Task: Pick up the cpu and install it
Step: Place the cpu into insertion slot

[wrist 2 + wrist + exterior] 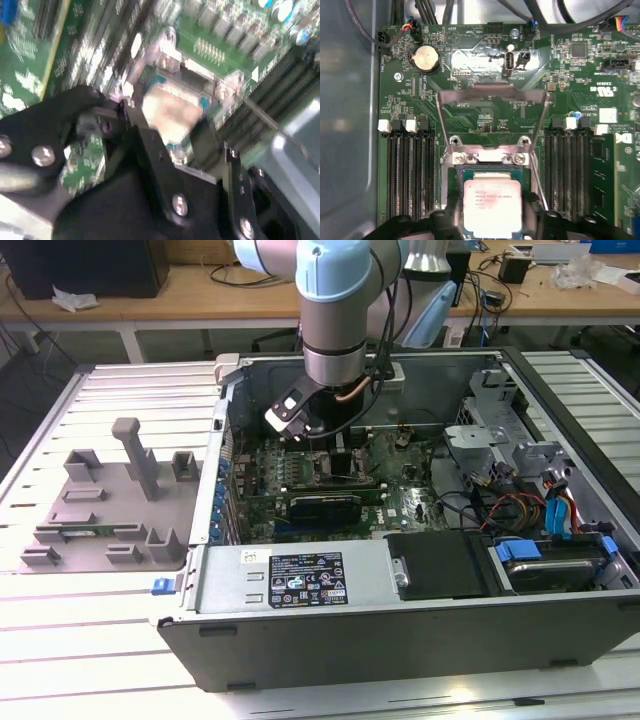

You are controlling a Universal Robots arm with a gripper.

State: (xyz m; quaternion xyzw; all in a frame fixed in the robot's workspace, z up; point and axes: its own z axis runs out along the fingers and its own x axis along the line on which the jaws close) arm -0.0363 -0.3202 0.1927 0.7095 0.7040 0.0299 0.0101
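You've got the pincer (170, 123) open around the cpu (492, 206), one finger on each side, right at the open socket (490, 170) on the motherboard (485, 116). The load plate (492, 89) is flipped up, all of it inside the computer case (300, 640).

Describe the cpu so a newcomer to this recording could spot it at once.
Inside the open computer case, find the green motherboard and its flipped-open metal socket frame. At the frame's hinge, between two banks of dark memory slots, the tool is open around the cpu: the only pale silver square, green-rimmed.
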